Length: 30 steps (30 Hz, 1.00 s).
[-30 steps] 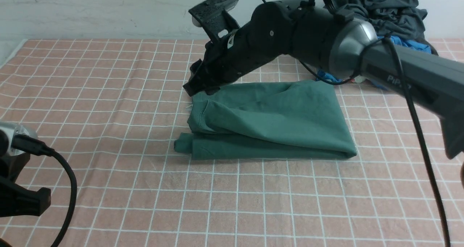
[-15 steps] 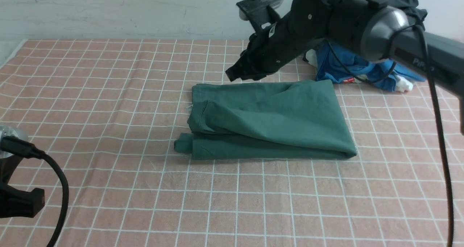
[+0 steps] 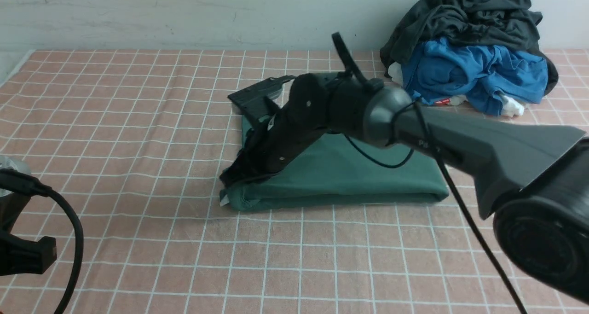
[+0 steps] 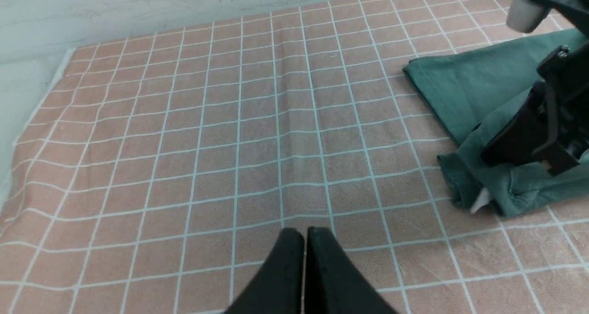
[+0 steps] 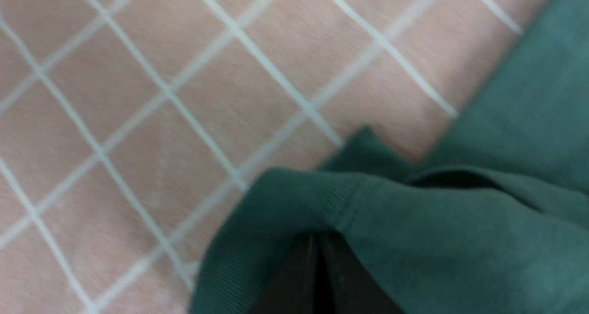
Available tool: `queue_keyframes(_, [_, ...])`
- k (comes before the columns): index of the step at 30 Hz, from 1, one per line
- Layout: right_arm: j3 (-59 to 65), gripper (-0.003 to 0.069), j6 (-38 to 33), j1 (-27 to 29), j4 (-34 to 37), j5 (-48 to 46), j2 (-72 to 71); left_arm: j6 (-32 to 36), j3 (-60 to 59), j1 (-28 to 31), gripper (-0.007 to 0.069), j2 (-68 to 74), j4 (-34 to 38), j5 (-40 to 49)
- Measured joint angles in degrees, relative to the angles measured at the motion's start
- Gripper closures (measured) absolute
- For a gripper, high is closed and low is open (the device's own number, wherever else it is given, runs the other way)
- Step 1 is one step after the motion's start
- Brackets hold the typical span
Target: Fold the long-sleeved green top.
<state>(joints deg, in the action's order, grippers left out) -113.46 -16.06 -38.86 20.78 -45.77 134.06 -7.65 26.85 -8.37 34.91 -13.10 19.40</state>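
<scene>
Down came the right gripper (image 3: 228, 181): from high in the upper centre of the front view it dropped onto the left near corner of the top (image 3: 368, 176). That corner bunched and slid a touch nearer, and a white tag (image 3: 223, 200) popped out.

Nearest, at lower left, the left gripper (image 4: 304, 235) hung idle, fingers pressed together on nothing, well apart from the top.

Mid-frame, the top lay on the checked cloth (image 3: 138, 120) as a flat rectangle. No sleeves showed, so most of the folding looked done. The right gripper's fingers were closed, tips buried in the hem and seemingly pinching it. My read: one last fold or a tidy-up remained.

Far upper right, the pile (image 3: 469, 61) of dark and blue clothes sat apart from the top.
</scene>
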Motion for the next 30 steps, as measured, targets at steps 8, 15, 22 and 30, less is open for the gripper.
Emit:
queue_keyframes(8, [0.0, 0.0671, 0.0, -0.7, -4.4, 0.4, -2.8, -0.1, 0.0, 0.0, 0.0628, 0.0, 0.0, 0.0])
queue_keyframes(15, [0.0, 0.0672, 3.5, -0.5, -19.9, -6.6, -17.4, 0.0, -0.1, 0.0, 0.0628, -4.8, 0.0, -0.4])
queue_keyframes(22, [2.2, 0.0672, 6.7, 0.1, -29.8, -11.0, -36.1, 0.0, -1.1, 0.0, 0.0628, -16.6, -2.7, -1.0])
queue_keyframes(30, [34.3, 0.0672, 18.7, 0.1, -36.0, 0.3, -65.1, 0.0, -5.8, 0.0, 0.0628, -25.9, -10.1, -1.3])
